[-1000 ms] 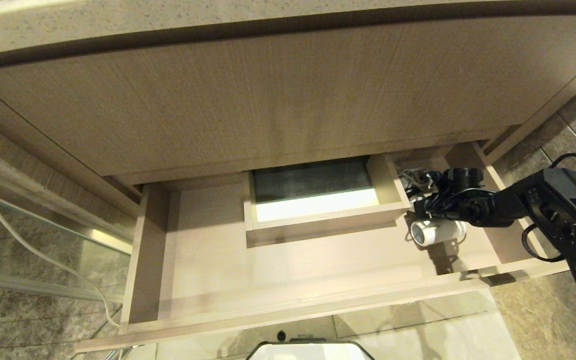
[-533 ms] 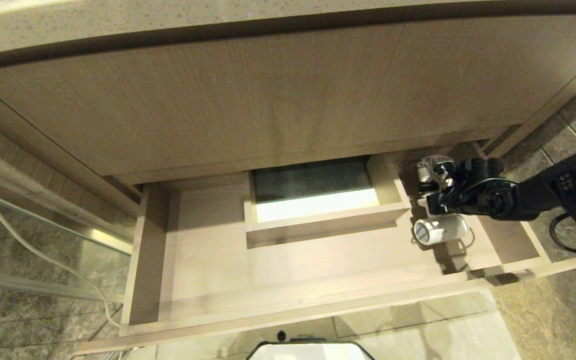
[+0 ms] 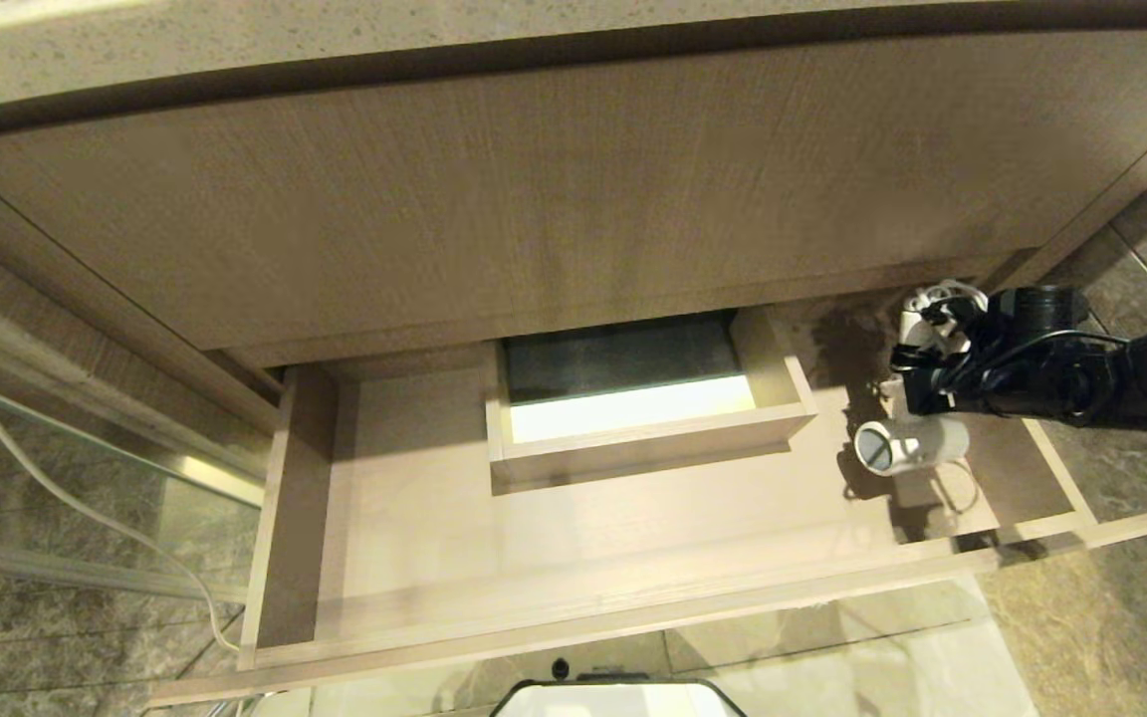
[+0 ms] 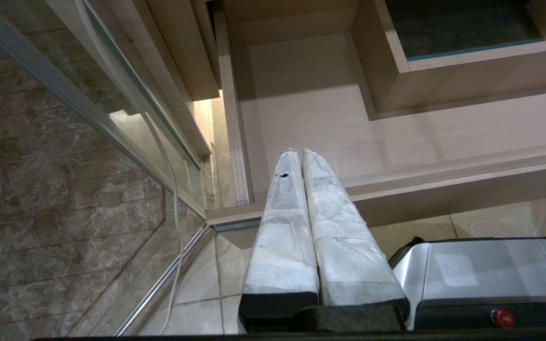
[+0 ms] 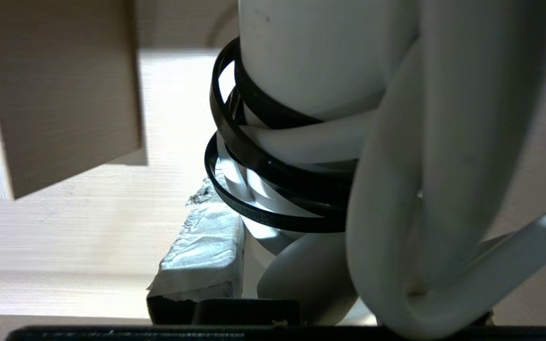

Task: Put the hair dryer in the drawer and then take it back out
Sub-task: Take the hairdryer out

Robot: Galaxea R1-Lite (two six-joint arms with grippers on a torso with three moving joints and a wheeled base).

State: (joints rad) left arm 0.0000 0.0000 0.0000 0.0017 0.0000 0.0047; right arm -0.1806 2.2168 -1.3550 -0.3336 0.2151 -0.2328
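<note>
The wood-grain drawer [image 3: 573, 558] is seen pulled open beneath the cabinet front [image 3: 534, 189]. Over its right end the white hair dryer [image 3: 907, 445] is held by its handle in the clamped right gripper [image 3: 917, 383]. The left gripper [image 4: 301, 158] is parked, fingers pressed together, near the drawer's left front corner.

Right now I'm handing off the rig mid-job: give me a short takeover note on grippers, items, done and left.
Right gripper: shut on the hair dryer, held over the right end of the open drawer, cord bundled at the handle.
Left gripper: shut, empty, parked by the drawer's left front corner.
Done: dryer gripped.
Left: can't tell which leg this is; confirm, then finish placing or removing it.
</note>
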